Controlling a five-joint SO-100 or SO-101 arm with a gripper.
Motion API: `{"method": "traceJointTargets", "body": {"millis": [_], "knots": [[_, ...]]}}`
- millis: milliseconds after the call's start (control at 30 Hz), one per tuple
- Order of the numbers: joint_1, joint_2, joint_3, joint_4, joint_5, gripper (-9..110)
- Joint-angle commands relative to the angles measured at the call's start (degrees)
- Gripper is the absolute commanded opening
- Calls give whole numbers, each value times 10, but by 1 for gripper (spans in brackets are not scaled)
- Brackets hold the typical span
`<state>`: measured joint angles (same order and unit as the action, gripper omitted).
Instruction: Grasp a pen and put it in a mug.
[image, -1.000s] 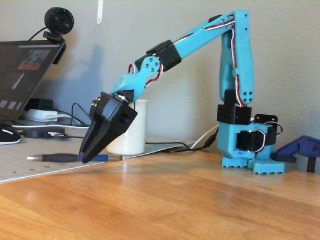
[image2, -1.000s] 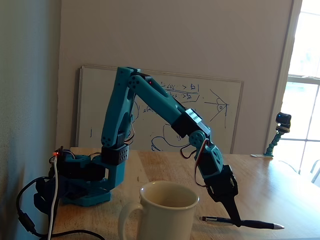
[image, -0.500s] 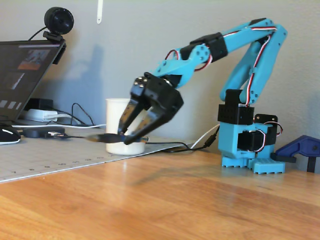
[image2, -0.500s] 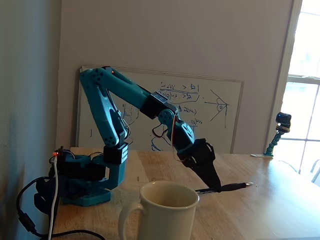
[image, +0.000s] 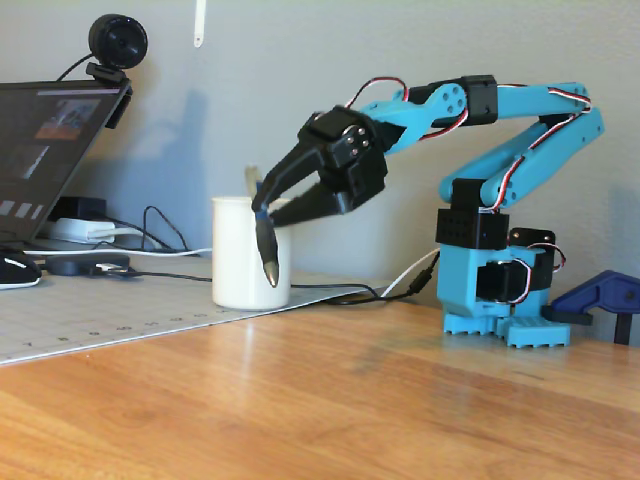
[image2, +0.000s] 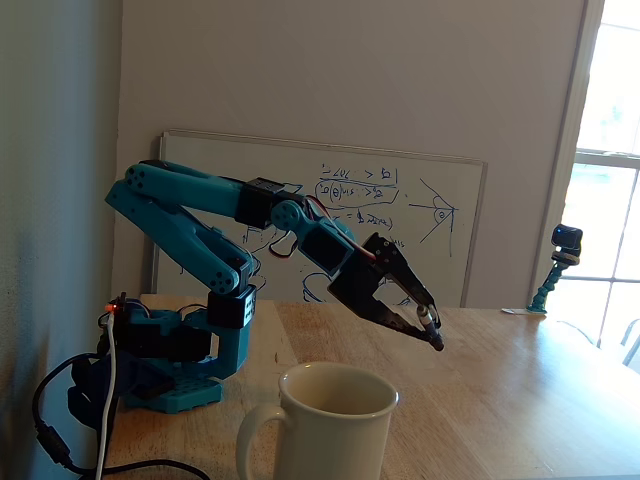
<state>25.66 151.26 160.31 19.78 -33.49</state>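
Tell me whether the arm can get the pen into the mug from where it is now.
Probably yes. The pincer grips the pen in the air near the mug's rim, tip down. The mug looks empty and nothing stands between them, though the tip hangs below the rim, so it likely needs lifting first.

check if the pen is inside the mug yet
No, the gripper holds the pen in the air beyond the mug, whose inside looks empty.
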Motion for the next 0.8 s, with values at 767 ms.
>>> {"method": "traceJointTargets", "body": {"millis": [767], "knots": [[276,276,-11,-11,-686,0]]}}
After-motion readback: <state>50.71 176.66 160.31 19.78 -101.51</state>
